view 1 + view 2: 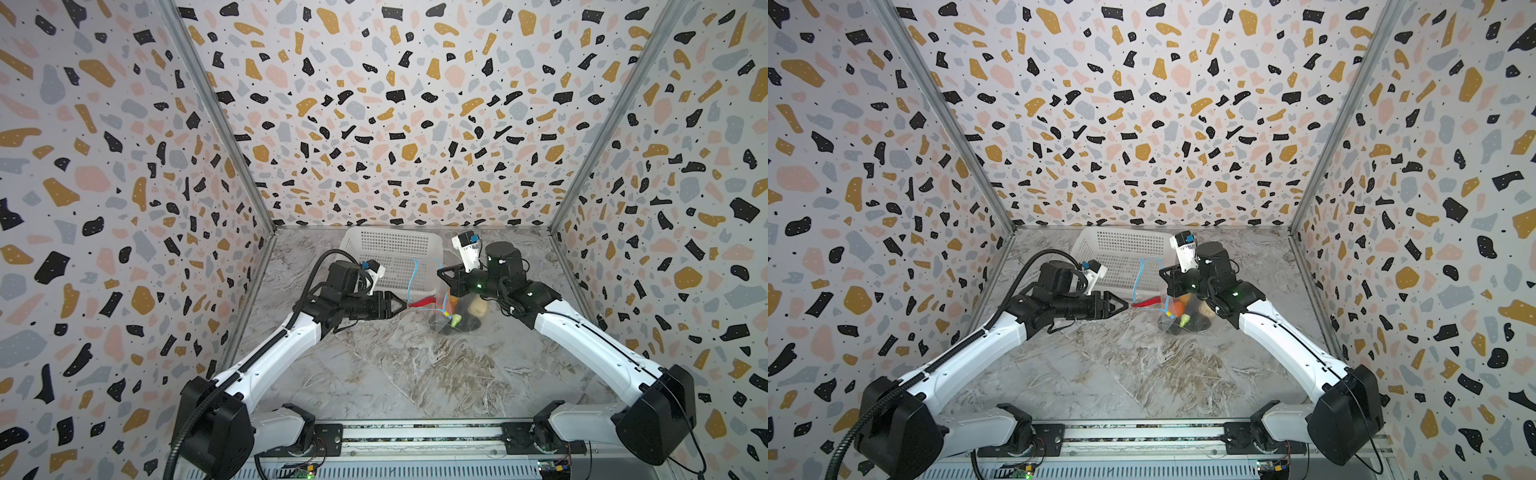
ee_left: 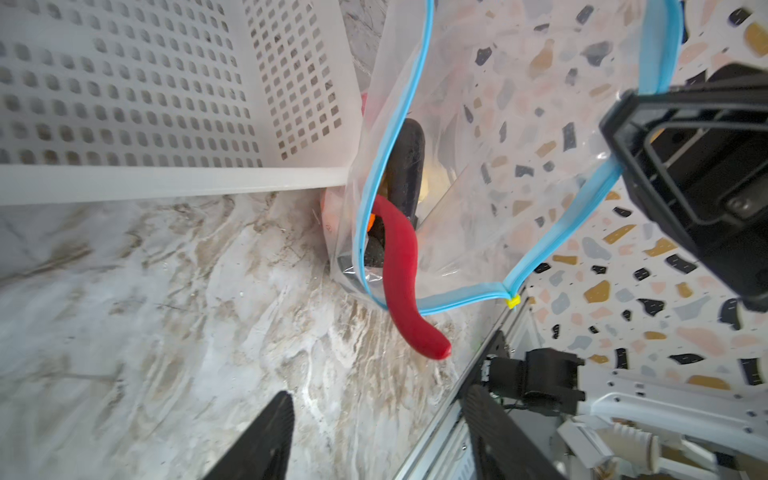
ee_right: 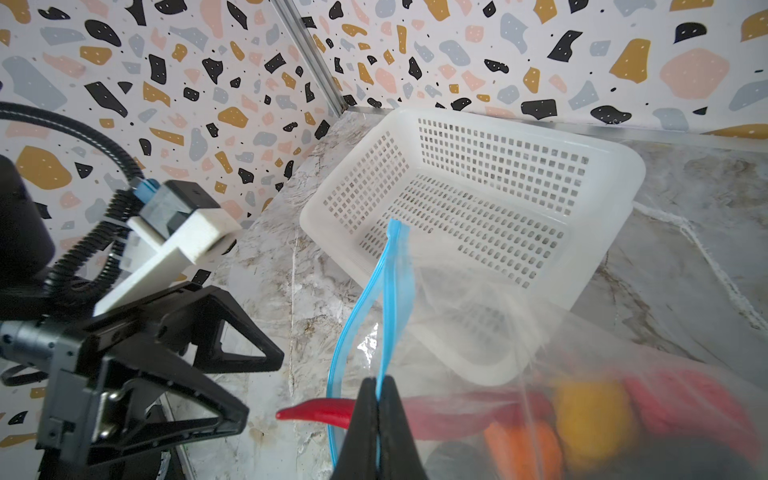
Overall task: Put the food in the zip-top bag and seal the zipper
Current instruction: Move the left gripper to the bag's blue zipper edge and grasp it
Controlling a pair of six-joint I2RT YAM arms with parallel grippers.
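The clear zip-top bag (image 1: 432, 286) stands on the marble top with its mouth open toward the left. My right gripper (image 3: 377, 380) is shut on the bag's light blue zipper (image 3: 388, 291), holding that edge up. A yellow tip (image 2: 513, 301) marks one end of the zipper. A long red chili (image 1: 422, 302) lies half in and half out of the mouth. An orange (image 1: 1178, 307), a potato (image 1: 478, 307) and a dark eggplant (image 2: 409, 158) lie inside. My left gripper (image 2: 378, 392) is open and empty, just left of the chili's free end.
A white perforated basket (image 1: 390, 245) lies behind the bag, touching it, near the back wall. Patterned walls close in the back and both sides. A metal rail (image 1: 415, 432) runs along the front edge.
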